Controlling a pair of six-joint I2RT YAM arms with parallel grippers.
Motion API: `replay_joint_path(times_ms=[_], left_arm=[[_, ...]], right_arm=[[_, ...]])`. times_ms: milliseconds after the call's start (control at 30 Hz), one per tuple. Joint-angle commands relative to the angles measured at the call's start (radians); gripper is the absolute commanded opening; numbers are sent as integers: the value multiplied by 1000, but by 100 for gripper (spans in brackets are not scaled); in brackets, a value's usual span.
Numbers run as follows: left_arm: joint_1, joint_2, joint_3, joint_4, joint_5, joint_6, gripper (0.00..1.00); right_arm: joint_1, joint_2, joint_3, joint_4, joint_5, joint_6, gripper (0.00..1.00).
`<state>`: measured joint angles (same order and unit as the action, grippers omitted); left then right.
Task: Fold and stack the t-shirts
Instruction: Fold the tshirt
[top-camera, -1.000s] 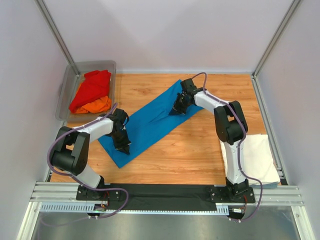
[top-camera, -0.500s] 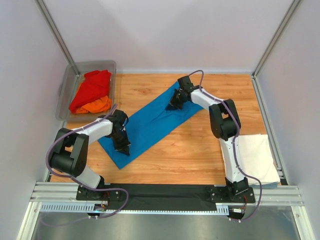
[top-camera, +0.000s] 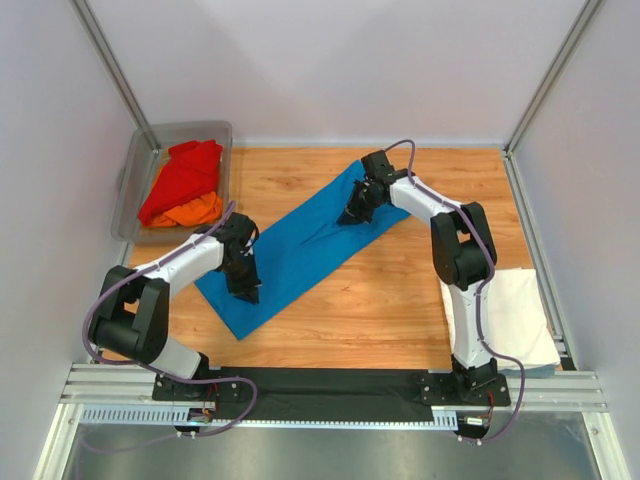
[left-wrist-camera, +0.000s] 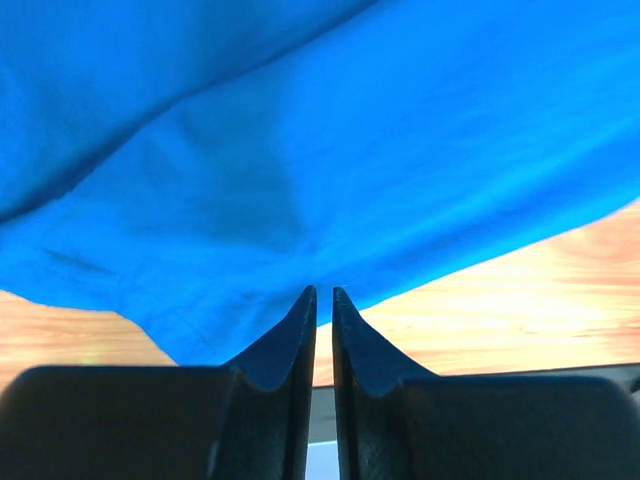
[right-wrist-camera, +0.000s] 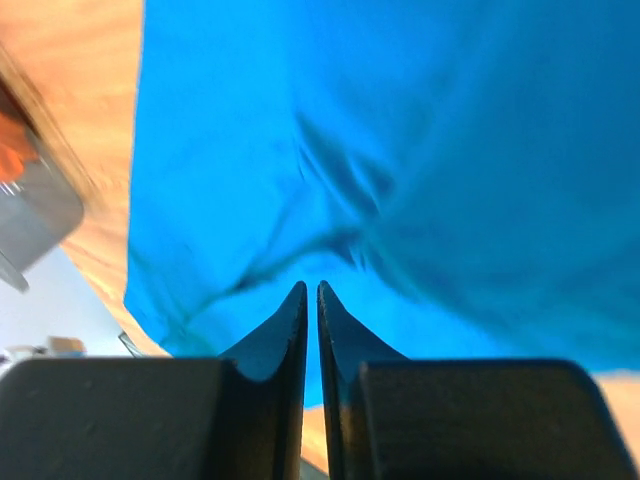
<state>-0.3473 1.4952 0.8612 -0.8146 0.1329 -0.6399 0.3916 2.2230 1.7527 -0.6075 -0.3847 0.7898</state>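
Tub (top-camera: 130, 190) holding red t-shirt (top-camera: 185, 172), orange t-shirt (top-camera: 190, 211), left pincer (left-wrist-camera: 323, 292) and right pincer (right-wrist-camera: 311, 287) just above blue t-shirt (top-camera: 300, 240)

You're in a robotics lab test cell here, not anybody's home or shop. The giveaway is the enclosure: plain white wall panels (top-camera: 330, 70) on three sides, held in bare aluminium extrusion posts (top-camera: 112, 75). The wooden tabletop (top-camera: 400, 290) sits inside that frame like a staged work surface. Along its near edge runs a slotted aluminium rail (top-camera: 330, 385), and you've got the left arm (top-camera: 180, 262) and the right arm (top-camera: 455, 250) bolted to it side by side. Loose purple cables (top-camera: 100, 310) loop out in the open from the bases up along the arms.
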Motion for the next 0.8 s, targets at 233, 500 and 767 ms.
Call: replay_joint_path(times_ms=[233,500,767], left_arm=[[-16,114,76,55,62,34,15],[-25,129,44,78,60,46,15],[-30,149,47,77,67,51,14]], right_arm=[[1,-60,-91,25,29,-32,0],[3,-16,-75,17,53,-23,0],[0,18,-56,58,58,-14,0]])
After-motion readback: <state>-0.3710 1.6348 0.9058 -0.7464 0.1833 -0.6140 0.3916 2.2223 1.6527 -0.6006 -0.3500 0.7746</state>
